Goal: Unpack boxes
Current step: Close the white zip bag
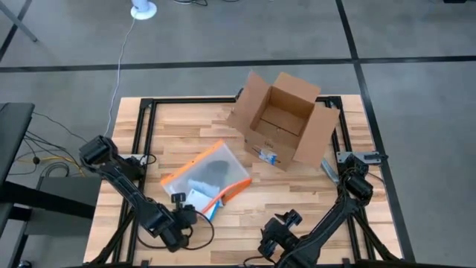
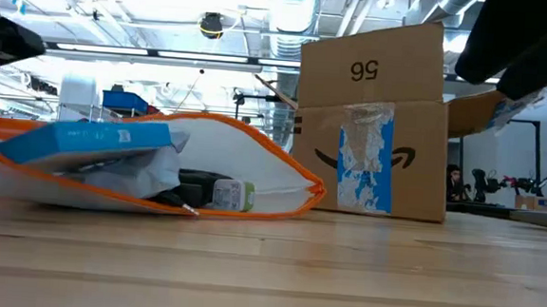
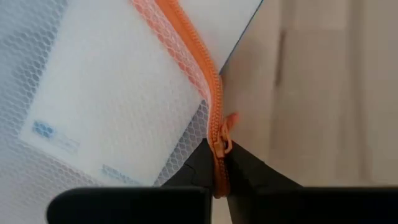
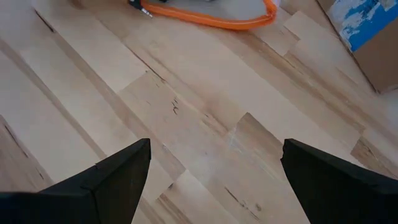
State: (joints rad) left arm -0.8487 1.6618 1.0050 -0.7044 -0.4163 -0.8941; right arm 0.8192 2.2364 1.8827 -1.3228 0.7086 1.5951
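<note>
Pinched between the left gripper (image 3: 219, 180) fingers, the orange zipper edge of the clear mesh pouch (image 1: 207, 177), right beside the slider tab, at the pouch's near corner by the front edge of the table (image 1: 178, 126). From that grip, pouch running away toward 1 o'clock in the overhead view, long axis on the diagonal, orange rim arching open toward the box in the table-level view. Inside the pouch: a blue-and-white carton (image 2: 89, 140), a dark bundle (image 1: 216, 170), a small green-labelled item (image 2: 234, 195). Beyond the pouch's far end, further toward 1 o'clock at the far right of the tabletop, the brown cardboard box (image 1: 285, 119), upright, all flaps spread, nothing visible inside from above, blue-and-white tape strip (image 2: 363, 157) and black printed marks on the side facing the low camera. Box and pouch near each other but not touching. At roughly 3 o'clock from the left gripper, along the same front edge, the right gripper (image 4: 216, 163), spread wide and empty above bare wood, with the pouch's orange rim and the taped box corner ahead of it. Judged by position, right gripper nearer the box, with clear tabletop between; pouch between the left gripper and the box.
</note>
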